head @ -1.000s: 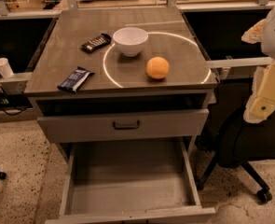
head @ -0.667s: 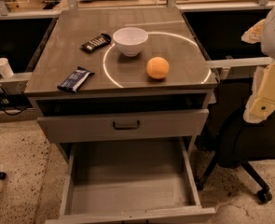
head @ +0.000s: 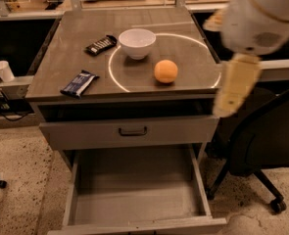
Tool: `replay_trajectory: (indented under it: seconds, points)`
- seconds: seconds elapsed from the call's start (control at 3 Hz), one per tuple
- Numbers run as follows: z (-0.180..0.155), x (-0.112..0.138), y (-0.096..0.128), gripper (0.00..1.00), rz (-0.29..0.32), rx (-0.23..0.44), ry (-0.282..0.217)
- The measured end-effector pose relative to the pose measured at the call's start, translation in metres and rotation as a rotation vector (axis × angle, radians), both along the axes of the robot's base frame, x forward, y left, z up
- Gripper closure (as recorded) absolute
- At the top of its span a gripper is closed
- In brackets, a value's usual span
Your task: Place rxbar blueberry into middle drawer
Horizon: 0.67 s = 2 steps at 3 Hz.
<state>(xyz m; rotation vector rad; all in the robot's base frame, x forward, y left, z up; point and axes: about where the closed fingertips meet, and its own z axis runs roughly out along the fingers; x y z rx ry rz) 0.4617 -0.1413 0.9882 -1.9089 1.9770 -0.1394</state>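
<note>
Rxbar blueberry [head: 79,83] on cabinet [head: 75,43] front-left, lettering unreadable; middle drawer [head: 134,199] open; hand [head: 236,84] beside cabinet's right, grip state unclear.

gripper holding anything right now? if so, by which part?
Nothing is held. The gripper hangs beside the right edge of the cabinet; the blue snack bar lies on its top, front left, apart from it.

We see the robot's arm [head: 264,18] swing in from the right edge, its white housing now large and blurred to the right of the grey cabinet [head: 60,48]. The gripper [head: 237,84], a pale tan piece hanging beneath, now overlaps the cabinet's front right corner, nearer than before.
</note>
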Motion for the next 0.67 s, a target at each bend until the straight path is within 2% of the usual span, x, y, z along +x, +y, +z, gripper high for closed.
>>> replay_trajectory:
  seconds: [0.33, 0.67]
  points:
    - [0.011, 0.011, 0.130, 0.00, 0.231, -0.058, -0.132]
    - [-0.019, -0.008, 0.237, 0.00, 0.415, -0.085, -0.194]
